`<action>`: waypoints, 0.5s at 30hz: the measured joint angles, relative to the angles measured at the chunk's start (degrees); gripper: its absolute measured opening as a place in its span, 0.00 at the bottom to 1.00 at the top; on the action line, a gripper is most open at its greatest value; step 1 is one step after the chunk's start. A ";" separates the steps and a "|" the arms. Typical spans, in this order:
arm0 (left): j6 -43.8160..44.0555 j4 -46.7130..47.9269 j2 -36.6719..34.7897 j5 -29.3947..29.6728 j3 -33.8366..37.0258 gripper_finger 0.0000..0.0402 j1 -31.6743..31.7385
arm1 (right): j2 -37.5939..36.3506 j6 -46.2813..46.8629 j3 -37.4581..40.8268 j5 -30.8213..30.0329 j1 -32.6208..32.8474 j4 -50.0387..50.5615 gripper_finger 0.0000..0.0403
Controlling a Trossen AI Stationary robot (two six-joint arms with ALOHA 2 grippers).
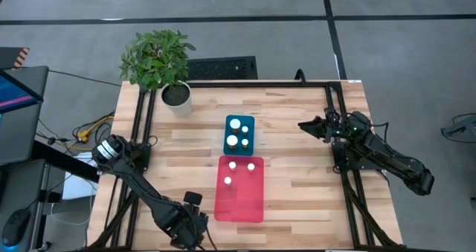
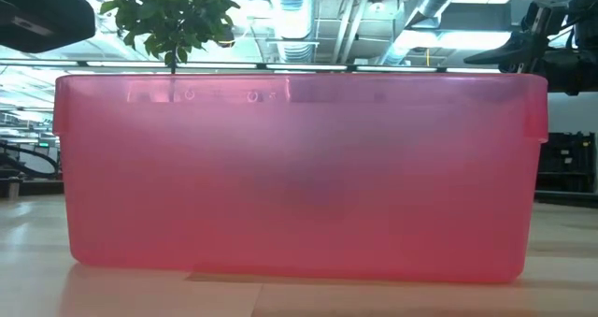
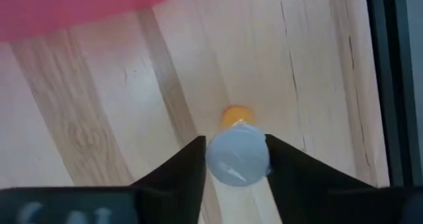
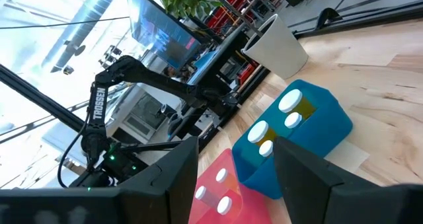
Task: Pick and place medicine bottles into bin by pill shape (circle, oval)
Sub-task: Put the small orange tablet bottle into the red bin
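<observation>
My left gripper is near the table's near edge, left of the pink bin. It is shut on a small medicine bottle with a white cap and an orange body. The pink bin holds three white-capped bottles. The blue bin behind it holds four more. My right gripper is open and empty over the table's right part, well right of the blue bin. Its wrist view shows both the blue bin and the pink bin. My left gripper pinches the bottle's round white cap between its two fingers, one on each side. The fingers come from above, pointing down. The orange body shows beyond the cap. Whether the bottle's base is on the table cannot be told.
A potted plant in a white pot stands at the table's far left. Black frame rails run along the left and right sides. In the low view the pink bin's wall fills the picture. Bare wood lies right of the bins.
</observation>
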State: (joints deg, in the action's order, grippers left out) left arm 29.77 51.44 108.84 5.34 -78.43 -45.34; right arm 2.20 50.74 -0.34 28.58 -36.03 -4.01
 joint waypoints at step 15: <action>6.44 8.36 -5.34 -0.31 -3.86 0.30 0.33 | 0.00 -0.18 0.00 -0.02 0.00 0.01 0.51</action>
State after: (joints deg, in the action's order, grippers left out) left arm 36.21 59.80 103.49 5.03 -82.29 -45.02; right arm 2.20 50.56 -0.34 28.56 -36.03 -4.00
